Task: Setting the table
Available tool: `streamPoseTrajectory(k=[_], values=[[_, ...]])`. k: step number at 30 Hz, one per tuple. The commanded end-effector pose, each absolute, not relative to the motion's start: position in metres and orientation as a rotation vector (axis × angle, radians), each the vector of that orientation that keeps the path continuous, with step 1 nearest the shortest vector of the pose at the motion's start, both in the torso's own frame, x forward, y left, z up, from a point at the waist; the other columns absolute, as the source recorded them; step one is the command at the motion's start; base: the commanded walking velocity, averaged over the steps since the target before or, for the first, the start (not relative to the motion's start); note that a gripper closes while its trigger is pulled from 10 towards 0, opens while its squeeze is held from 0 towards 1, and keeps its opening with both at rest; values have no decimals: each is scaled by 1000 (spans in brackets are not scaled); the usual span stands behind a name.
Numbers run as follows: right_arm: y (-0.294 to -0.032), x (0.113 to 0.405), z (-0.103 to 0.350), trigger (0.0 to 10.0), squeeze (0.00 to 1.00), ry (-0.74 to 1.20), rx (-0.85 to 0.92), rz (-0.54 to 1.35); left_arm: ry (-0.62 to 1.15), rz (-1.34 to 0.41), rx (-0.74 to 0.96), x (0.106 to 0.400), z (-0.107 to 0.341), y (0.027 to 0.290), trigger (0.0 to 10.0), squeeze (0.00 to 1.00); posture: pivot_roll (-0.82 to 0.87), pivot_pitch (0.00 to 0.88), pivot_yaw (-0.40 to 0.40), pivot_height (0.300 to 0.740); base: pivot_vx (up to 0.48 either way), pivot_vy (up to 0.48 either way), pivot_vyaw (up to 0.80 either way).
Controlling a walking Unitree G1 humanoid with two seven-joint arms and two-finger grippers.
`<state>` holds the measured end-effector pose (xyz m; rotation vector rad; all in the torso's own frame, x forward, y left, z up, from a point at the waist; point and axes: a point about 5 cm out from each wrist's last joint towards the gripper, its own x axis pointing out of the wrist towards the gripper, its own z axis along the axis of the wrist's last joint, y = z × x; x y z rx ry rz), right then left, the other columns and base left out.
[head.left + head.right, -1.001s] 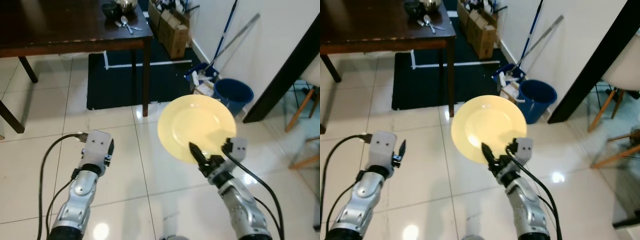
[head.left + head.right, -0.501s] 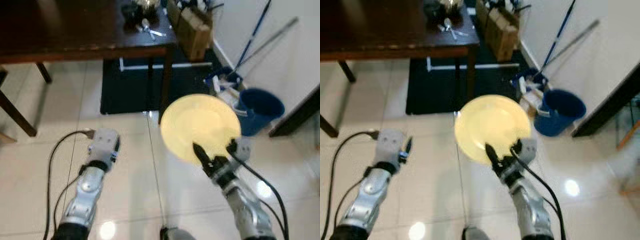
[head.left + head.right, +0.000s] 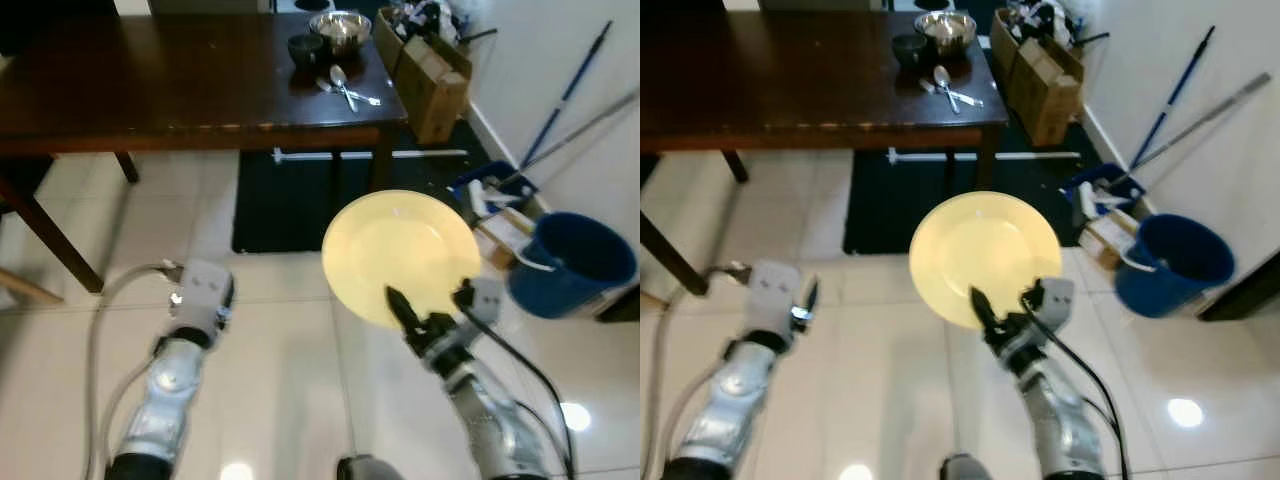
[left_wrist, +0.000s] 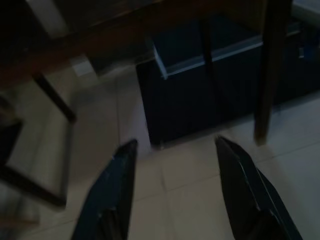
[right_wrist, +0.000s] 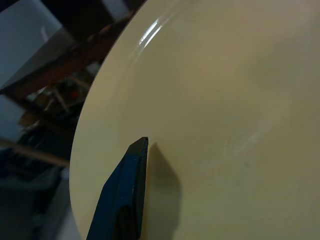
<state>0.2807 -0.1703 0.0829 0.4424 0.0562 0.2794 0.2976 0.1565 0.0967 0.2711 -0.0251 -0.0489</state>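
Observation:
A round yellow plate [image 3: 400, 255] hangs tilted above the tiled floor, its near rim pinched by my right gripper [image 3: 415, 318], which is shut on it. One black finger [image 5: 125, 195] lies across the plate's face [image 5: 225, 110] in the right wrist view. My left gripper [image 4: 175, 150] is open with nothing between its fingers, held low over the floor at the left. Ahead stands a dark wooden table [image 3: 150, 80]. On its far right part sit a metal bowl [image 3: 340, 28], a dark cup [image 3: 305, 48] and spoons [image 3: 345, 90].
A blue bucket [image 3: 572, 265] and mop handles [image 3: 565, 95] stand by the right wall. Cardboard boxes [image 3: 425, 65] sit beyond the table's right end. A dark mat [image 3: 300, 200] lies under the table. The table leg [image 3: 385, 165] is just beyond the plate.
The camera has moved toward the table and swung, so the table shows larger and the bucket sits further right. The plate stays in my right gripper as before.

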Motion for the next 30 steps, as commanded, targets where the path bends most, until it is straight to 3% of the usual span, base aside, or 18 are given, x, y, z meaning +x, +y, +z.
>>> streamPoseTrajectory(k=[1,8,14,22,30], values=[[-171,283,108,10000,0,-36,448,290,-117,-19,276,296,119,163,10000,0,-166,51,53,740,428,0,0],[-178,288,145,10000,0,-159,440,308,-281,22,196,301,173,166,10000,0,-158,52,49,740,414,0,0],[-177,296,167,10000,0,-216,427,340,-429,-70,153,308,217,136,10000,0,-155,49,46,740,407,0,0],[-171,292,163,10000,0,-186,442,341,-477,-164,158,301,234,116,10000,0,-157,50,54,740,454,0,0],[-172,291,159,10000,0,-171,448,330,-474,-193,165,301,237,112,10000,0,-159,51,58,740,457,0,0]])
